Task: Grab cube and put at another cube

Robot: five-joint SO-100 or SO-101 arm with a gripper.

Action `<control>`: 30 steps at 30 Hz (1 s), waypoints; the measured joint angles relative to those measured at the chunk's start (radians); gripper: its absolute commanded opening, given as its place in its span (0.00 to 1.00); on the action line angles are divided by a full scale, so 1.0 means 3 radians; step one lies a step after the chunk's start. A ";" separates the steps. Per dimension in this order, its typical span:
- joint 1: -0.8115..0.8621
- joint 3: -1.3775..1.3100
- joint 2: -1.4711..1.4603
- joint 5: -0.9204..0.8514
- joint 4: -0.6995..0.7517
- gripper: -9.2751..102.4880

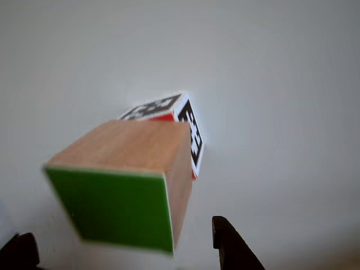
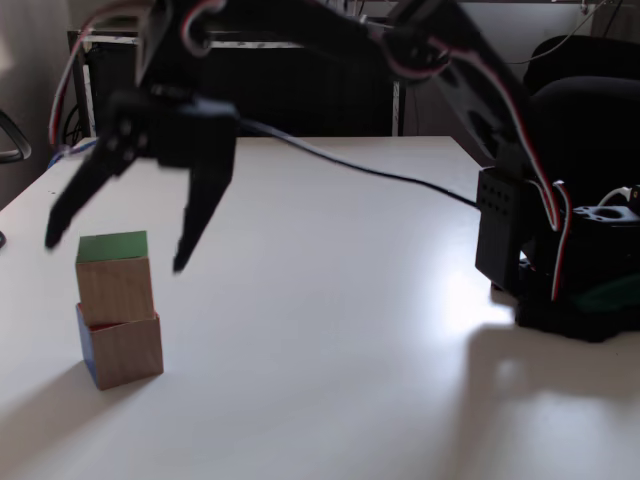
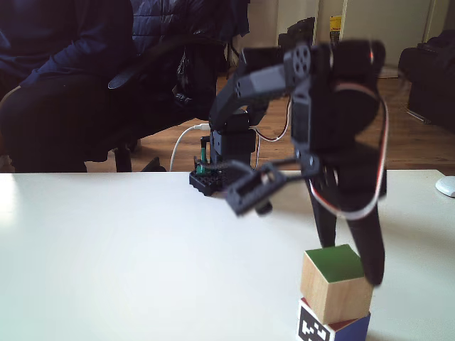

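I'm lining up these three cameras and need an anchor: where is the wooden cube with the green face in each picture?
Other view: wooden cube fills the lower left, green face toward the camera.
A fixed view: left side, green face up.
Another fixed view: bottom right, green face up.
Shared landmark: the marker cube under it, with the open gripper above.
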 measured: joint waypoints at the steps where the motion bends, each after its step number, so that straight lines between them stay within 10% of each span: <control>1: -0.0020 0.0118 0.0164 0.0031 0.0000 0.53; 19: 0.0399 0.4377 0.6525 -0.0169 -0.0823 0.46; 26: 0.0793 0.6525 0.7859 -0.0450 -0.1739 0.08; 30: 0.0869 0.7409 0.7966 -0.0378 -0.2127 0.08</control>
